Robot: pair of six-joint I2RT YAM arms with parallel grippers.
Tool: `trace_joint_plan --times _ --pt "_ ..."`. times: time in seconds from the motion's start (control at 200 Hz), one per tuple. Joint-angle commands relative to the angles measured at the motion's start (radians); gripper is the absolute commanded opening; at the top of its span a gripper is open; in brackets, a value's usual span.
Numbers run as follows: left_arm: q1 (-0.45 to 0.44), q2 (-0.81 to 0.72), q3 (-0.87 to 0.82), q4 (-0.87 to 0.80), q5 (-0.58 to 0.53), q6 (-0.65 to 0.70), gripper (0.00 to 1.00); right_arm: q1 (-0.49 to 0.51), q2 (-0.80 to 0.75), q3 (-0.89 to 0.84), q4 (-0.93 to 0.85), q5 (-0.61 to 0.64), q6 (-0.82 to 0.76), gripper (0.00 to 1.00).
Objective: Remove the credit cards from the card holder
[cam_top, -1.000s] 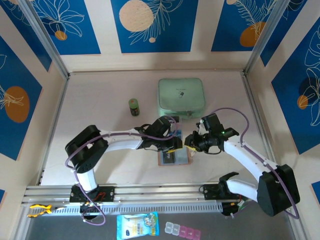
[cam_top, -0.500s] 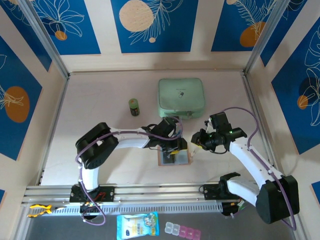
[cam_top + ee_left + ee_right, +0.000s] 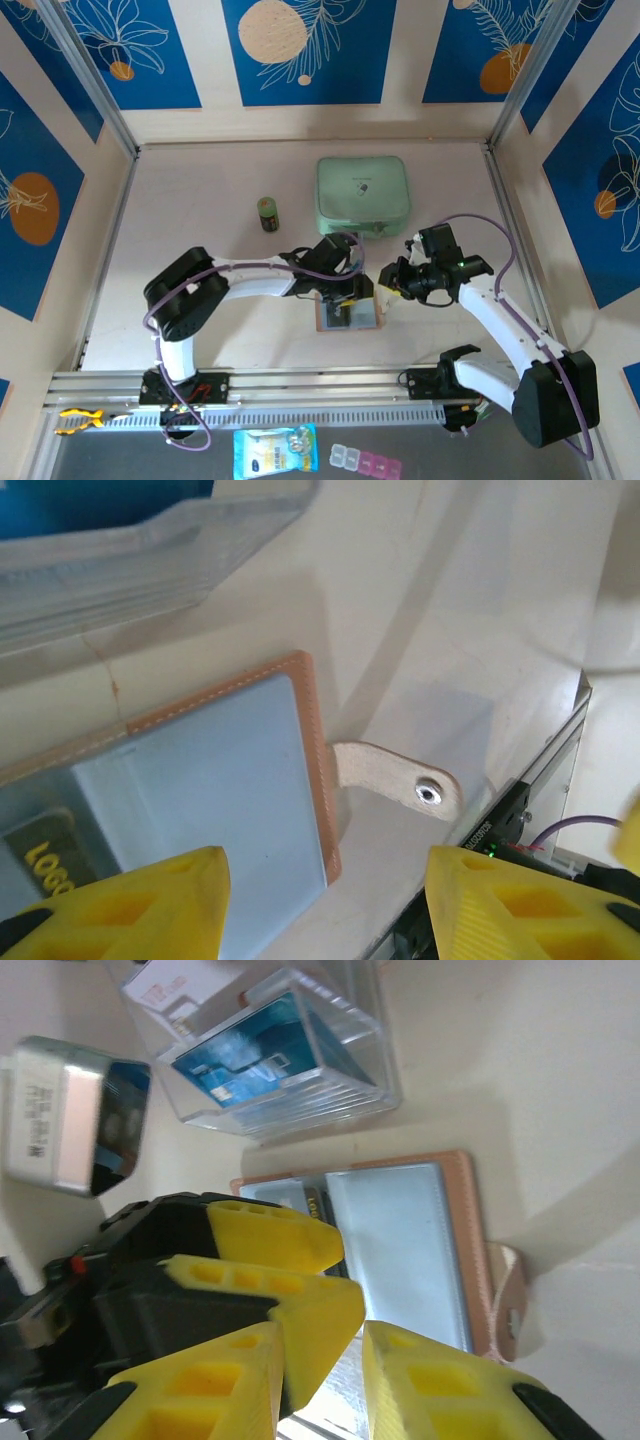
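The tan card holder [image 3: 365, 318] lies open and flat near the table's front, its grey-clear pockets [image 3: 200, 770] facing up and its snap strap [image 3: 400, 780] out to the side. A dark card with yellow print [image 3: 318, 1205] sits in one pocket. Blue credit cards [image 3: 265, 1055] rest in a clear plastic box [image 3: 372, 1075] just behind the holder. My left gripper [image 3: 347, 292] hovers low over the holder, its jaws open astride the holder's strap edge [image 3: 325, 880]. My right gripper [image 3: 388, 287] hangs to the holder's right, open with nothing between its fingers [image 3: 322, 1338].
A mint-green zip case [image 3: 363, 192] stands at the back centre, with a small green can [image 3: 268, 213] to its left. Both arms crowd the holder. The metal rail [image 3: 300, 385] runs along the front edge.
My right gripper has shifted only slightly to the right, off the holder's edge. The left arm's elbow has shifted right while its gripper stays over the holder, jaws a little wider.
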State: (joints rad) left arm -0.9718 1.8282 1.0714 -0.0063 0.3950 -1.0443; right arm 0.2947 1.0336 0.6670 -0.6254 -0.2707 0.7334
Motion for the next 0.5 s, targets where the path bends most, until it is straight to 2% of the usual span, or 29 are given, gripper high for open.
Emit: trace_joint_plan --times 0.0,0.22,0.495 --pt "0.002 -0.096 -0.039 -0.064 -0.068 0.063 0.53 0.036 0.012 -0.007 0.042 -0.056 0.013 0.27" --pt "0.033 -0.232 -0.145 -0.146 -0.165 0.098 0.51 0.116 0.047 -0.028 0.121 -0.054 0.029 0.26" --pt "0.055 -0.302 -0.312 -0.087 -0.162 0.052 0.37 0.217 0.113 -0.098 0.272 -0.059 0.071 0.22"
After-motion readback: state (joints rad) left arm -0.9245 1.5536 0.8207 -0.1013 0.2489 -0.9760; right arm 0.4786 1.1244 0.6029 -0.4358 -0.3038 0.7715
